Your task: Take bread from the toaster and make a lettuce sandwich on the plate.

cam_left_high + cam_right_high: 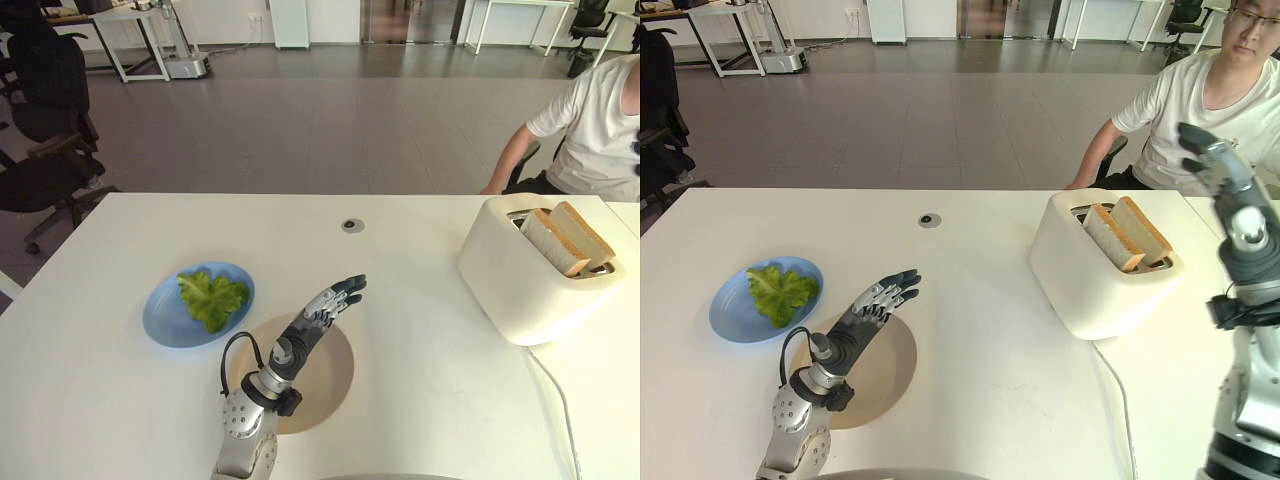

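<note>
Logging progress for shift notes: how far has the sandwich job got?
Done: nothing yet. Both bread slices stand in the toaster, the lettuce lies on the blue plate, the tan plate holds no food. In hand: nothing; the left hand over it and the right hand near the toaster are empty. Left: every step.

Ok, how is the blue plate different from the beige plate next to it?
The blue plate holds a lettuce leaf; the beige plate holds no food. The blue plate lies uncovered, further to the left; the beige plate sits nearer the robot, with the forearm of the open left hand stretched over it. The blue plate is oval, the beige one round, and both rest on the white table.
</note>
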